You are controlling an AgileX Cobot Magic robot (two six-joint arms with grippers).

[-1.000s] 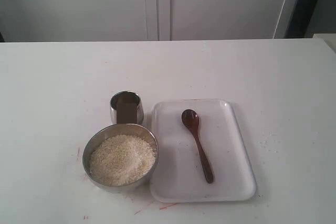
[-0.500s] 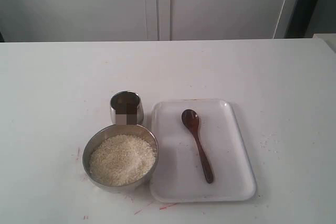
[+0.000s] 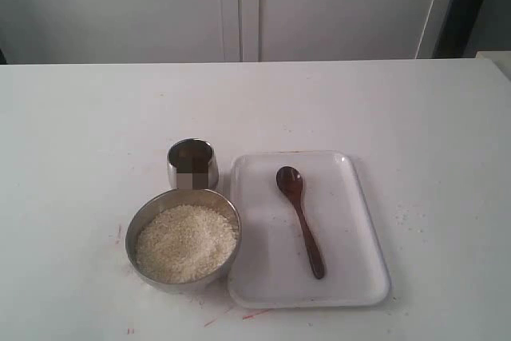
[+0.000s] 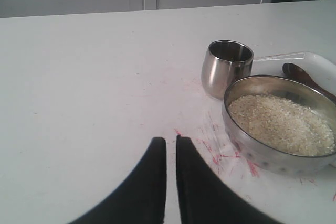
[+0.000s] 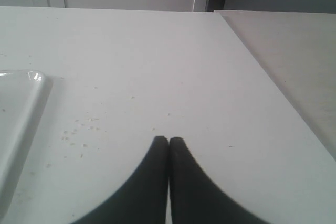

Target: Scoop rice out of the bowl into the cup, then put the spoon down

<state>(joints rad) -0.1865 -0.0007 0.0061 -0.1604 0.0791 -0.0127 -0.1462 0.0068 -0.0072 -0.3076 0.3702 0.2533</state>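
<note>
Nothing has shifted since a second ago: no arm has come into the exterior view, and every item lies where it did. The left gripper [image 4: 171, 140] hovers low over the bare desk [image 3: 80, 133] with its fingers all but closed, only a thin slit between them and nothing in it. The right gripper [image 5: 168, 140] has its tips pressed together, also empty.

Ahead of the left gripper, towards the other arm's side, stands the bowl [image 4: 262, 153], heaped with rice [image 3: 185, 241]. The cup [image 4: 218, 77] is just beyond it, farther from the gripper and nearly touching the bowl's rim. That closeness looks deliberate, as it keeps the carry from bowl to cup short.

The spoon [image 3: 300, 217] lies flat on the white tray [image 3: 351, 277], on the far side of the bowl from the left gripper. Its scoop points away and its handle trails back towards the arms, which I'd guess is meant to offer the handle for a grasp.

From the right gripper only the tray's far right corner and right edge show, off towards the left arm, with a few stray grains between. It seems the better placed for the spoon, but would have to open first.
</note>
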